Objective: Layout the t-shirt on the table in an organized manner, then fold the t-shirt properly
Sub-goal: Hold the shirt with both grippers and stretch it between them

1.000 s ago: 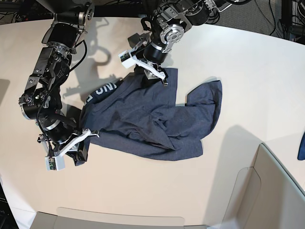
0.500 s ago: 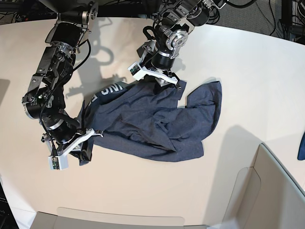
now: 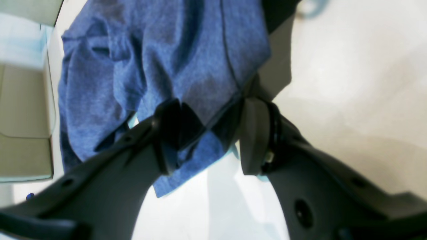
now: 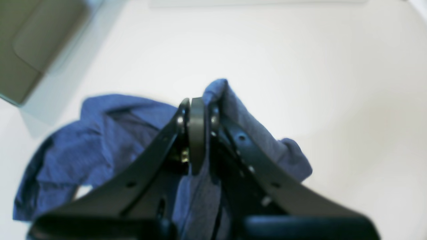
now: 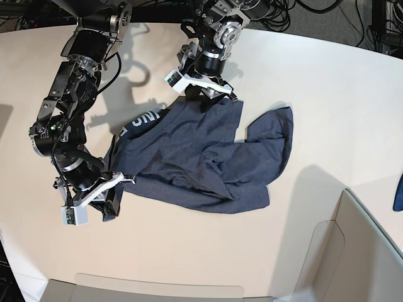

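The t-shirt point(image 5: 201, 157) is lying crumpled on the bench point(image 5: 327, 88), its edge being clamped by the right hand point(image 5: 112, 186); the left hand point(image 5: 204, 85), fingers apart, is straddling another corner

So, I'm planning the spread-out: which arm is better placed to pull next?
Probably the right: the right gripper is clamped on the t-shirt, while the left gripper stands open around an edge.

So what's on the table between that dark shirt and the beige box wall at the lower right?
Nothing: in the base view only bare table separates the t-shirt from the box wall.
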